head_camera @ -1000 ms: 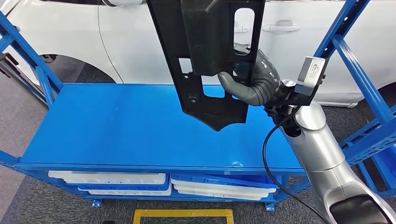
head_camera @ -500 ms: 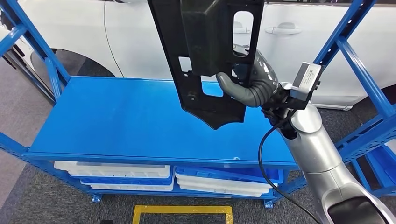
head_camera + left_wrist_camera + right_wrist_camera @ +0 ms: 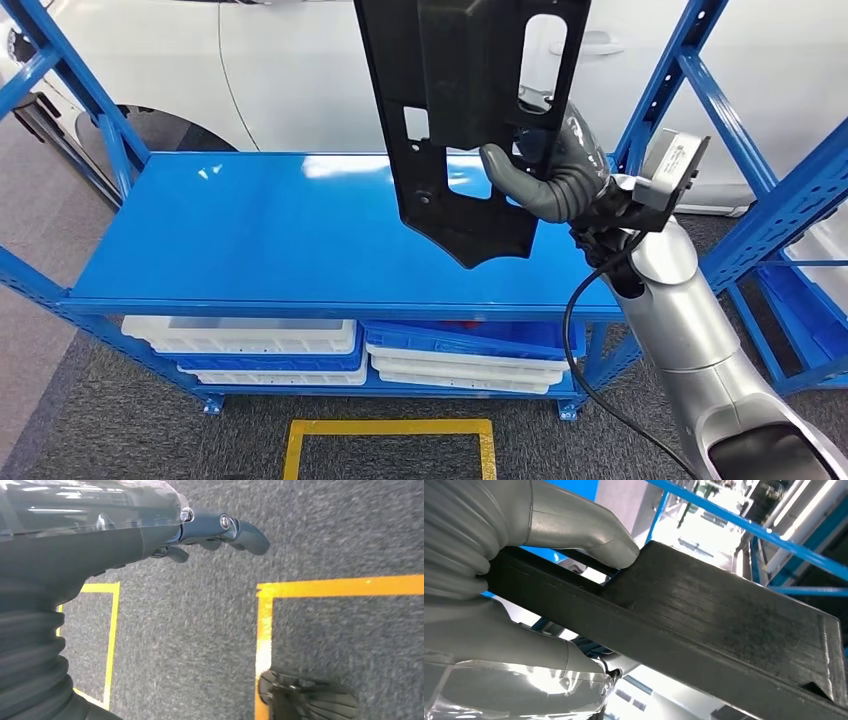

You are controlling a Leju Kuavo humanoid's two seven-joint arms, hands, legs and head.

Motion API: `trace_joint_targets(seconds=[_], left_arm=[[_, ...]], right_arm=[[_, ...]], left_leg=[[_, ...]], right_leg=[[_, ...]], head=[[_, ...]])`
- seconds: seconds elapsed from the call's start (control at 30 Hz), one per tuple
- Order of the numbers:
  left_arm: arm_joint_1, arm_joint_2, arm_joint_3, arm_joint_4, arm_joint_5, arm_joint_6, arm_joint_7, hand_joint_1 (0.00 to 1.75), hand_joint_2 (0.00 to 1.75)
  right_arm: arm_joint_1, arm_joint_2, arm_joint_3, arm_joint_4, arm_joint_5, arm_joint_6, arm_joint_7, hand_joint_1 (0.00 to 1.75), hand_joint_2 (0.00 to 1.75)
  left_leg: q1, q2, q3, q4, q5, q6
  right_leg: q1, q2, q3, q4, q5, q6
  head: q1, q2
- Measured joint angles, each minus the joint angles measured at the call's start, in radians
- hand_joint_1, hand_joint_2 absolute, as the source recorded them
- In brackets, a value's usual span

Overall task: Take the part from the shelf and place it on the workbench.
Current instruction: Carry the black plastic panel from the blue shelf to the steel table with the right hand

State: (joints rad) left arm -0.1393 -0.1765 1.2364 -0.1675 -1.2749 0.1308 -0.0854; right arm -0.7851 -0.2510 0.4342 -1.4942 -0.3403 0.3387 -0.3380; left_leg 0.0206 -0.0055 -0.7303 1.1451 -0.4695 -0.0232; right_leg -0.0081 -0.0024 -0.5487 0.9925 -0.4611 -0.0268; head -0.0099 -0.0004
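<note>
Left hand [image 3: 220,530] hangs over grey floor, fingers loosely apart, empty. Right hand [image 3: 555,175] grips black part [image 3: 465,110], held upright, long axis vertical, lower tip hanging above blue shelf [image 3: 250,240] near right edge. White car [image 3: 290,70] beyond.

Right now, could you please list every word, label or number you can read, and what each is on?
None can be read.
Label on the wrist camera box: print too small and blurred.
Black part in the right hand: no text visible.
Blue shelf: no text visible.
</note>
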Motion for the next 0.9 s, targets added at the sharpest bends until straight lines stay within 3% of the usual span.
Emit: trace_joint_targets(seconds=[0.03, 0.07, 0.1, 0.13, 0.2, 0.27, 0.33, 0.4, 0.43, 0.53, 0.57, 0.6, 0.63, 0.67, 0.73, 0.77, 0.8, 0.9], left_arm=[[0.0, 0.0, 0.0, 0.0, -0.001, -0.003, -0.001, 0.0, 1.75], [0.0, 0.0, 0.0, 0.0, -0.002, -0.006, -0.002, 0.0, 1.75], [0.0, 0.0, 0.0, 0.0, -0.003, -0.008, -0.002, 0.0, 1.75], [0.0, 0.0, 0.0, 0.0, -0.003, -0.01, -0.002, 0.0, 1.75], [-0.002, 0.001, 0.0, 0.0, -0.004, -0.013, -0.002, 0.0, 1.75], [-0.004, 0.004, 0.0, 0.0, -0.004, -0.014, -0.002, 0.0, 1.75], [-0.005, 0.006, 0.0, 0.0, -0.004, -0.014, -0.001, 0.0, 1.75], [-0.004, 0.004, 0.0, 0.0, -0.003, -0.014, -0.001, 0.0, 1.75], [-0.004, 0.003, 0.0, 0.0, -0.002, -0.014, -0.001, 0.0, 1.75], [-0.005, 0.003, 0.0, 0.0, 0.0, -0.014, -0.002, 0.0, 1.75], [-0.004, 0.002, 0.0, 0.0, 0.0, -0.014, -0.002, 0.0, 1.75], [-0.003, 0.002, 0.0, 0.0, 0.001, -0.014, -0.002, 0.0, 1.75], [-0.002, 0.002, 0.0, 0.0, 0.001, -0.014, -0.002, 0.0, 1.75], [-0.001, 0.001, 0.0, 0.0, 0.001, -0.014, -0.002, 0.0, 1.75], [-0.002, 0.001, 0.0, 0.0, 0.001, -0.014, -0.002, 0.0, 1.75], [-0.002, 0.001, 0.0, 0.0, 0.001, -0.014, -0.002, 0.0, 1.75], [-0.002, 0.001, 0.0, 0.0, 0.001, -0.014, -0.002, 0.0, 1.75], [0.0, 0.001, 0.0, 0.0, 0.001, -0.014, -0.002, 0.0, 1.75]], right_arm=[[0.004, 0.0, -0.001, 0.002, 0.0, -0.006, 0.0, 1.75, 1.75], [0.01, 0.0, -0.002, 0.003, 0.0, -0.012, 0.0, 1.75, 1.75], [0.016, 0.0, -0.003, 0.005, 0.0, -0.016, 0.0, 1.75, 1.75], [0.022, 0.0, -0.004, 0.006, 0.001, -0.019, 0.0, 1.75, 1.75], [0.029, 0.0, -0.007, 0.007, 0.002, -0.023, 0.0, 1.75, 1.75], [0.031, -0.001, -0.011, 0.006, 0.003, -0.024, 0.0, 1.75, 1.75], [0.032, -0.002, -0.013, 0.006, 0.001, -0.02, 0.0, 1.75, 1.75], [0.033, -0.002, -0.014, 0.007, -0.003, -0.015, 0.002, 1.75, 1.75], [0.032, -0.003, -0.014, 0.007, -0.004, -0.014, 0.003, 1.75, 1.75], [0.03, -0.004, -0.015, 0.009, -0.006, -0.014, 0.004, 1.75, 1.75], [0.031, -0.004, -0.014, 0.01, -0.006, -0.014, 0.006, 1.75, 1.75], [0.032, -0.004, -0.014, 0.011, -0.006, -0.014, 0.007, 1.75, 1.75], [0.033, -0.005, -0.014, 0.013, -0.006, -0.014, 0.008, 1.75, 1.75], [0.032, -0.005, -0.014, 0.014, -0.006, -0.014, 0.009, 1.75, 1.75], [0.03, -0.004, -0.014, 0.014, -0.006, -0.014, 0.009, 1.75, 1.75], [0.029, -0.004, -0.014, 0.014, -0.007, -0.014, 0.009, 1.75, 1.75], [0.028, -0.004, -0.014, 0.014, -0.007, -0.014, 0.009, 1.75, 1.75], [0.027, -0.004, -0.014, 0.014, -0.007, -0.014, 0.01, 1.75, 1.75]], left_leg=[[0.0, 0.0, -0.015, 0.071, -0.043, -0.002], [0.0, 0.0, -0.023, 0.127, -0.065, -0.003], [0.0, 0.0, -0.016, 0.157, -0.065, -0.003], [0.0, 0.0, 0.006, 0.152, -0.047, -0.001], [-0.004, 0.0, 0.099, 0.042, -0.009, 0.01], [-0.01, 0.0, 0.191, -0.091, -0.013, 0.022], [-0.016, 0.0, 0.218, -0.141, -0.023, 0.03], [-0.013, 0.002, 0.211, -0.15, -0.009, 0.04], [-0.011, 0.004, 0.206, -0.154, 0.001, 0.046], [-0.009, 0.008, 0.179, -0.157, 0.027, 0.056], [-0.009, 0.009, 0.167, -0.155, 0.035, 0.055], [-0.009, 0.009, 0.155, -0.152, 0.041, 0.054], [-0.009, 0.009, 0.144, -0.149, 0.047, 0.053], [-0.008, 0.008, 0.133, -0.144, 0.052, 0.05], [-0.008, 0.008, 0.116, -0.133, 0.06, 0.043], [-0.009, 0.007, 0.11, -0.129, 0.064, 0.037], [-0.01, 0.007, 0.106, -0.128, 0.068, 0.031], [-0.009, 0.005, 0.098, -0.127, 0.077, 0.012]], right_leg=[[0.002, 0.0, -0.013, 0.001, 0.01, -0.002], [0.003, 0.0, -0.026, 0.001, 0.02, -0.002], [0.005, 0.0, -0.039, 0.003, 0.029, -0.002], [0.007, 0.0, -0.051, 0.004, 0.038, 0.0], [0.01, 0.0, -0.071, 0.008, 0.051, 0.003], [0.012, -0.001, -0.083, 0.014, 0.062, 0.011], [0.01, -0.003, -0.089, 0.016, 0.074, 0.024], [0.007, -0.001, -0.096, 0.021, 0.073, 0.037], [0.006, 0.0, -0.104, 0.039, 0.054, 0.043], [-0.002, 0.002, -0.162, 0.206, -0.068, 0.058], [-0.004, 0.002, -0.178, 0.265, -0.094, 0.062], [-0.006, 0.002, -0.18, 0.296, -0.099, 0.065], [-0.008, 0.002, -0.162, 0.29, -0.086, 0.067], [-0.01, 0.001, -0.125, 0.243, -0.06, 0.067], [-0.01, 0.002, -0.033, 0.105, -0.029, 0.063], [-0.008, 0.003, -0.003, 0.055, -0.024, 0.058], [-0.004, 0.004, 0.009, 0.03, -0.028, 0.052], [-0.002, 0.004, 0.001, 0.019, -0.014, 0.028]], head=[[0.0, 0.0], [0.0, 0.0], [0.0, 0.0], [0.0, 0.0], [0.0, 0.0], [0.0, 0.0], [0.0, 0.0], [0.0, 0.0], [0.0, 0.0], [0.0, 0.0], [0.0, 0.0], [0.0, 0.0], [0.0, 0.0], [0.0, 0.0], [0.0, 0.0], [0.0, 0.0], [0.0, 0.0], [0.0, 0.0]])
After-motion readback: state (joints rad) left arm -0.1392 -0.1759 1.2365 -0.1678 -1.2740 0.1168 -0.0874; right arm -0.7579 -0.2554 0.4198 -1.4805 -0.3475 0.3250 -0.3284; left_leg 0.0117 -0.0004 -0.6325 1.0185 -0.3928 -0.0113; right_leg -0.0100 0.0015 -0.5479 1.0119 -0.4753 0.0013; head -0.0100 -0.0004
